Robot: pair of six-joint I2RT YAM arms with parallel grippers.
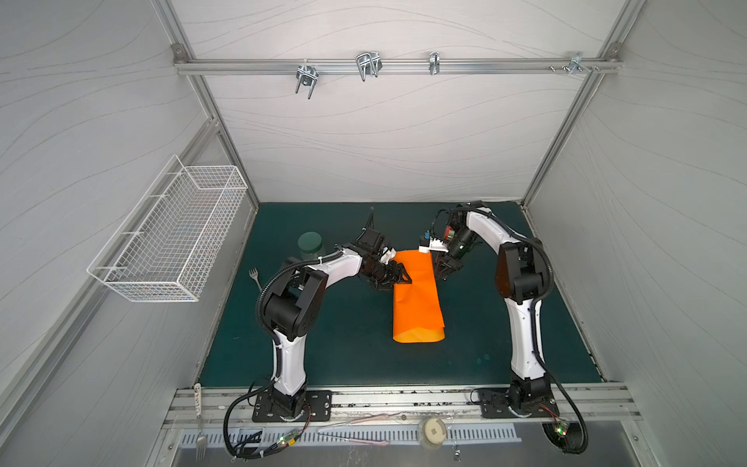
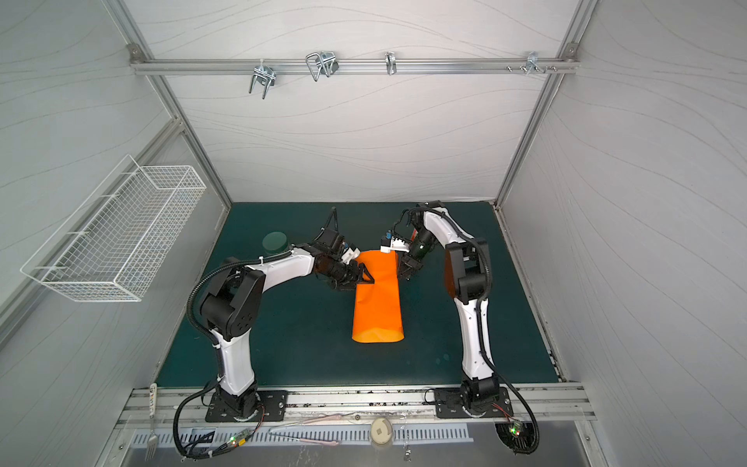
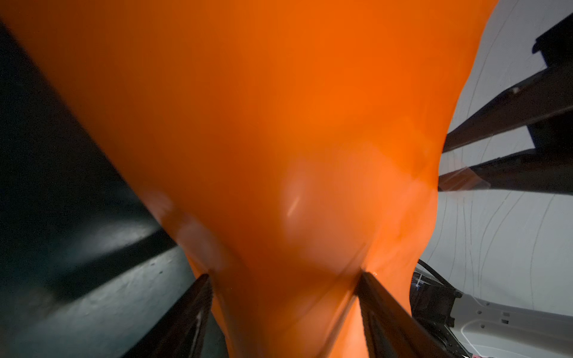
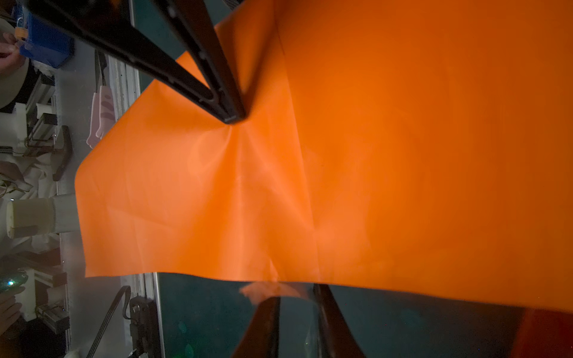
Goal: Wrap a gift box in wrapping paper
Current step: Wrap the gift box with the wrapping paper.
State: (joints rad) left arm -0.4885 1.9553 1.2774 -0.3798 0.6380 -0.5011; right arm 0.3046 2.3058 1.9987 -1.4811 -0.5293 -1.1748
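Front ledge, nearest you: ledge fork (image 1: 201, 438), a pink-handled tool (image 1: 351, 428) and a round cream disc (image 1: 432, 430), all off the green mat (image 1: 343, 364).

Left arm (image 1: 289, 356) rises from its base plate and folds at the elbow; the forearm runs away from you and inward. The right arm (image 1: 525, 343) stands taller, arches over at the far side and doubles back, its wrist pointing down and inward.

The wrapping paper (image 1: 416, 299) lies on the mat between the arms, folded into a long flattish sleeve with its open end toward you. The gift box does not show, so you cannot tell from here whether it sits inside.

The left gripper (image 1: 400, 283) is rolled on its side at the sleeve's left edge, toward the far end. In the left wrist view its jaws stand wide, both tips pressed into paper that bulges between them (image 3: 286, 274). The paper blocks most of that camera.

The right gripper (image 1: 439, 271) hangs just beside the sleeve's right edge. Its jaws are a narrow gap apart (image 4: 296, 294), clamping nothing, and a clear tape scrap (image 3: 465, 181) clings to one fingertip.

Left of the left forearm, well apart from the paper, are the mat fork (image 1: 254, 277) and, farther back, a green-lidded jar (image 1: 310, 244).

A wire basket (image 1: 169, 238) hangs on the left wall, and there are metal hooks (image 1: 368, 64) on the back rail.
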